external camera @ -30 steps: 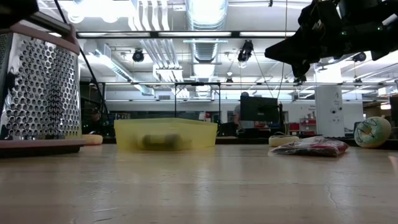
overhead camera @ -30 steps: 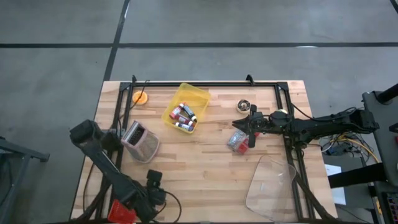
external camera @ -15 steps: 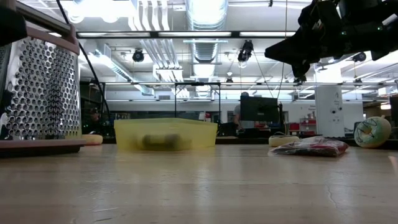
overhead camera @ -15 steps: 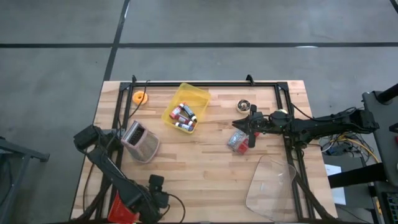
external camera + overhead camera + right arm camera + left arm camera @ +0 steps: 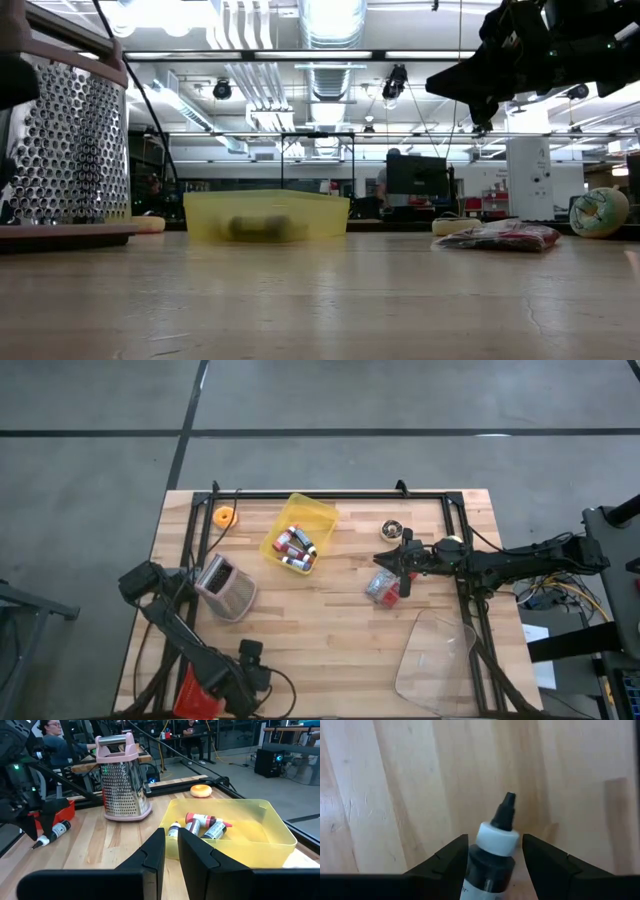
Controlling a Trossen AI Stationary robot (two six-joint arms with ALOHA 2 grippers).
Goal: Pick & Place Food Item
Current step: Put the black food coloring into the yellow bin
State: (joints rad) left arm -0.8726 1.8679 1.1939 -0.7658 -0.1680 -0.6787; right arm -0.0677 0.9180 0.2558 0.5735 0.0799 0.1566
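High view: the left gripper [image 5: 142, 582] sits at the tabletop [image 5: 320, 640] 's 7 o'clock edge, its jaws clamped around a small dark bottle [image 5: 492, 855] with a white collar and black tip. Just toward 12 o'clock stands the metal grater [image 5: 226, 586]. A yellow bin [image 5: 299, 532] of bottles lies toward 12 o'clock, an orange donut [image 5: 224, 516] at 11. The right gripper [image 5: 393, 570] hovers above a red packet [image 5: 380, 587] at 3 o'clock, jaws nearly closed and empty.
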